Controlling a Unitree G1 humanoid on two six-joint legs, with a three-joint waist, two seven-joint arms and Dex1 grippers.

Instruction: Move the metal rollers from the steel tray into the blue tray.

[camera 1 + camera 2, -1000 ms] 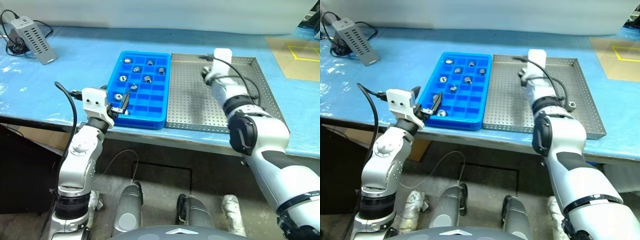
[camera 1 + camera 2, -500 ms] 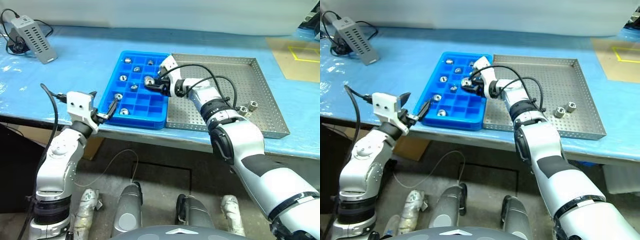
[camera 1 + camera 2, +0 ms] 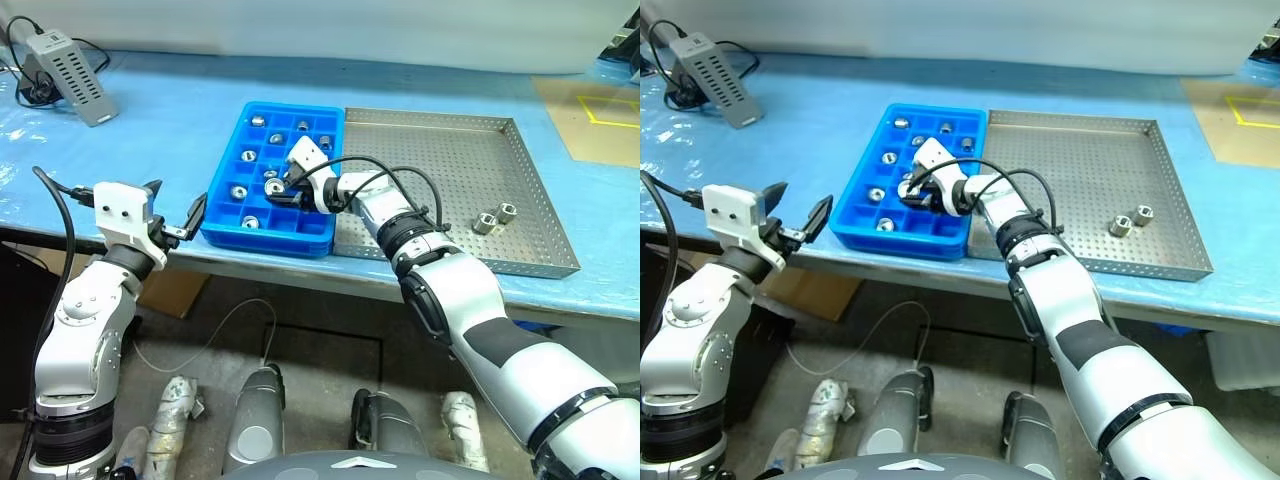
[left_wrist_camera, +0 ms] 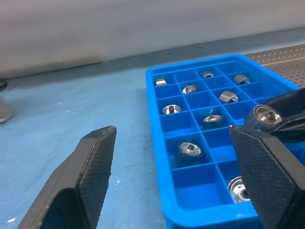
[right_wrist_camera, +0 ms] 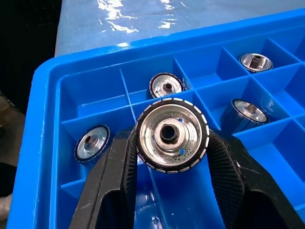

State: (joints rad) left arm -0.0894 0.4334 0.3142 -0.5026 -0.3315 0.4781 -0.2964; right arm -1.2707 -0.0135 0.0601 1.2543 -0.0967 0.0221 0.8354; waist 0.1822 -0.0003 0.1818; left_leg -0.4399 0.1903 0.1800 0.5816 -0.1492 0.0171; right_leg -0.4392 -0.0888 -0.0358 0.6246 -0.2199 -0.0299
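One metal roller (image 5: 171,133) pinched in right claw (image 3: 283,190), held over near rows of blue tray (image 3: 222,196). Other rollers (image 3: 247,156) sit in tray compartments. Two rollers (image 3: 495,217) on steel tray (image 3: 440,170), right side. Left claw (image 3: 176,214) spread wide, empty, left of blue tray, at near edge of bench (image 3: 150,140).

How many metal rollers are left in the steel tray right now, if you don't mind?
2 metal rollers: one and another, side by side on the steel tray near its right rim; none looks hidden.
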